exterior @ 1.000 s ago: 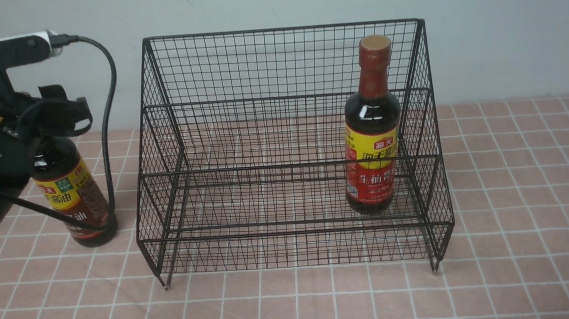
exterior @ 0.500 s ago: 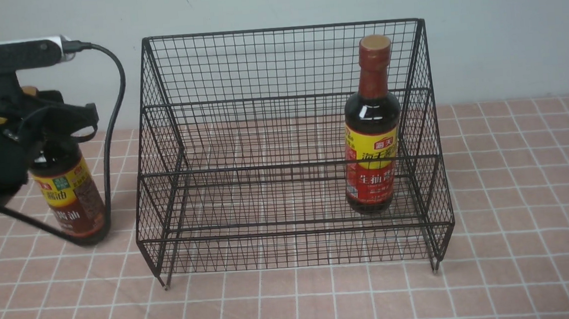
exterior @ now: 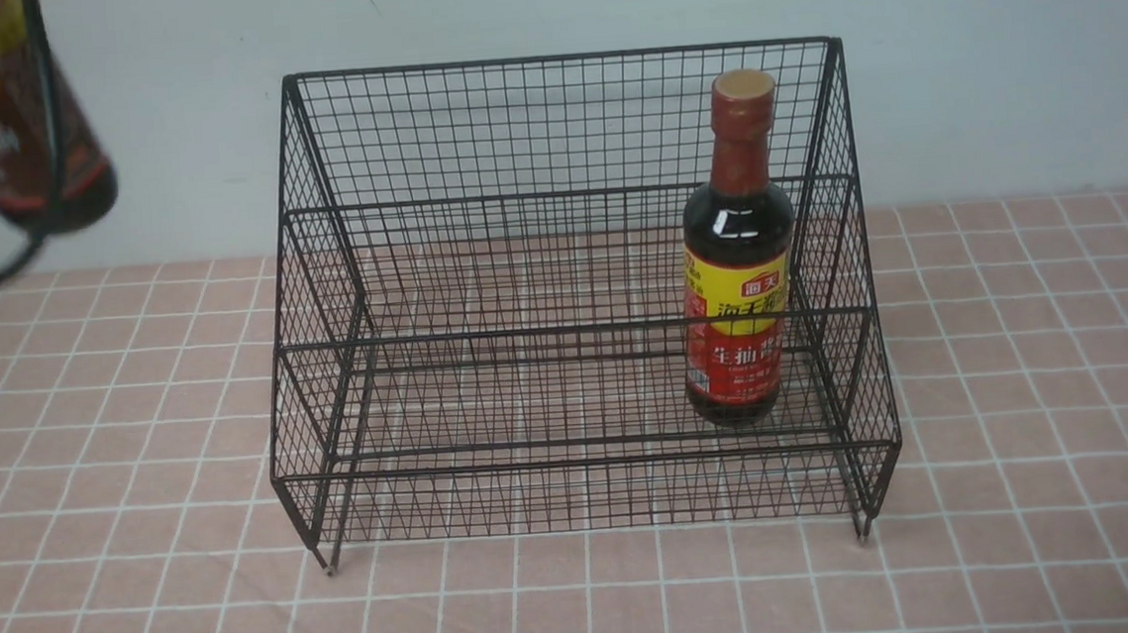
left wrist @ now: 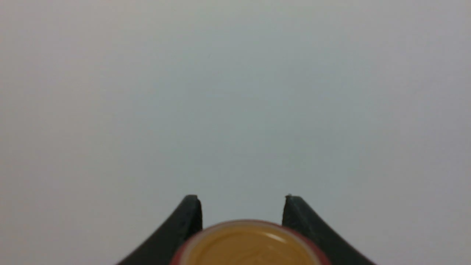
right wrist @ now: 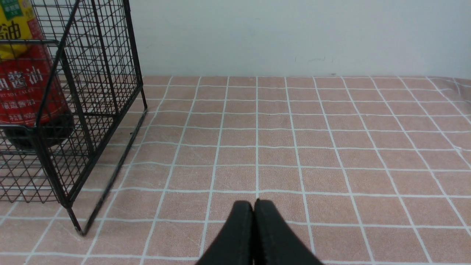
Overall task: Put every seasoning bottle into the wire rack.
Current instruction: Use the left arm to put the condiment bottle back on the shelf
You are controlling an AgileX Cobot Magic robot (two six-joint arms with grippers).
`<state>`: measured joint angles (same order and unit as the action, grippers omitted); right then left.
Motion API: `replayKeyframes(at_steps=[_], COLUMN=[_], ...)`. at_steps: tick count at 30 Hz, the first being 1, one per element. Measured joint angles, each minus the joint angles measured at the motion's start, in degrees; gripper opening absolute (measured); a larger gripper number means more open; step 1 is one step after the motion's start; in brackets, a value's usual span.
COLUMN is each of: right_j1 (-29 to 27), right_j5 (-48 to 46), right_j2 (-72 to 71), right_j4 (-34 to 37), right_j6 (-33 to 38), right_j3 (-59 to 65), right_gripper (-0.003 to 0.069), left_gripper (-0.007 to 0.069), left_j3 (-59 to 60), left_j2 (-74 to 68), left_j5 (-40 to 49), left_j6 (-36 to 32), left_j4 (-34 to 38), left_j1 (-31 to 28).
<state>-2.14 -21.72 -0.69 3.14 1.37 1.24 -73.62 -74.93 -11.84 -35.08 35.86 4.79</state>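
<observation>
Two soy-sauce bottles show, one in the rack and one up in the air. The red-label soy-sauce bottle [exterior: 737, 344] stands upright on the lower, near step of the black wire rack [exterior: 565, 329], at its right end and just beside the right mesh side. Its tan cap reaches almost to the top wire of the sloped back. The rest of the rack holds nothing.

The brown-label soy-sauce bottle [exterior: 9, 117] hangs at the far left of the front view, high above the pink checked tablecloth [exterior: 146, 584] and well apart from the rack. It is tilted, with its base swung toward the right, and it is blurred. Its upper part is cut off by the edge of the picture. A black cable [exterior: 42, 85] crosses in front of it.

In the left wrist view the left gripper [left wrist: 243, 200] has its two dark fingers [left wrist: 189, 217] set close on either side of this bottle's tan cap [left wrist: 250, 244]. They pinch the bottle below the cap, where the contact itself is hidden. Behind them is only the plain pale wall [left wrist: 235, 92].

The right gripper [right wrist: 254, 202] is low over the tablecloth to the right of the rack and apart from it. Its fingers [right wrist: 239, 228] are pressed together with nothing between them.
</observation>
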Motion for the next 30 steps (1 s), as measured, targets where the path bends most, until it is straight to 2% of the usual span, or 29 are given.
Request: replayKeyframes(at_steps=[4,8,16,20,30], right_j1=[0.00,0.00,0.00,0.00,0.00], right_j5=[0.00,0.00,0.00,0.00,0.00], right_j2=[0.00,0.00,0.00,0.00,0.00], right_j4=[0.00,0.00,0.00,0.00,0.00], right_j6=[0.00,0.00,0.00,0.00,0.00], right_j3=[0.00,0.00,0.00,0.00,0.00], right_gripper=[-0.0014,-0.0014,-0.0014,-0.0014,-0.0014], left_gripper=[0.0260,0.0260,0.0259,0.0259,0.0258], left_j3=[-6.11,-9.17,-10.63,-10.63,-10.74], left_j2=[-0.99,-3.11,-10.84,-16.01,-20.79], left_j5=[5.83,6.13,2.75,-4.09,-9.32], left_j6=[8.04,13.38,14.16,14.16,14.41], left_j4=[-0.51,-1.52,-1.94,-2.53,-10.36], left_j1=[0.55,2.86,11.72,14.88,15.34])
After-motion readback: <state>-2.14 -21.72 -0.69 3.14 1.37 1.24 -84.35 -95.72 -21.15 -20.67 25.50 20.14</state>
